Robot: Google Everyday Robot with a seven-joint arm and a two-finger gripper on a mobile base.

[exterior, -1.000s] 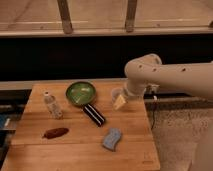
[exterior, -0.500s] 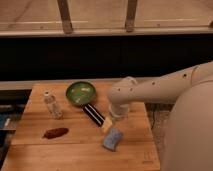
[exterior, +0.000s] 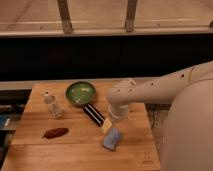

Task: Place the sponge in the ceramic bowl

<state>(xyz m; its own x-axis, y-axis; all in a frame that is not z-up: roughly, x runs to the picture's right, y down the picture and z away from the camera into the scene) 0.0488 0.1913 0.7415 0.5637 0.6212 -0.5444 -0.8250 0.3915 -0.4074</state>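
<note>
The light-blue sponge (exterior: 112, 138) lies flat on the wooden table near its front right. My gripper (exterior: 107, 126) hangs at the end of the white arm just above and behind the sponge, close to it. The green ceramic bowl (exterior: 81, 93) sits at the back middle of the table with nothing inside, about a hand's length up and left of the gripper.
A black striped bar (exterior: 92, 113) lies between the bowl and the gripper. A translucent plastic bottle (exterior: 52, 105) stands at the left. A reddish-brown oblong thing (exterior: 55, 132) lies front left. The wooden table (exterior: 35, 150) ends just right of the sponge.
The arm has swung left and down from the table's right back, bringing the gripper from beside the bowl to just above the sponge. The objects have stayed put.
</note>
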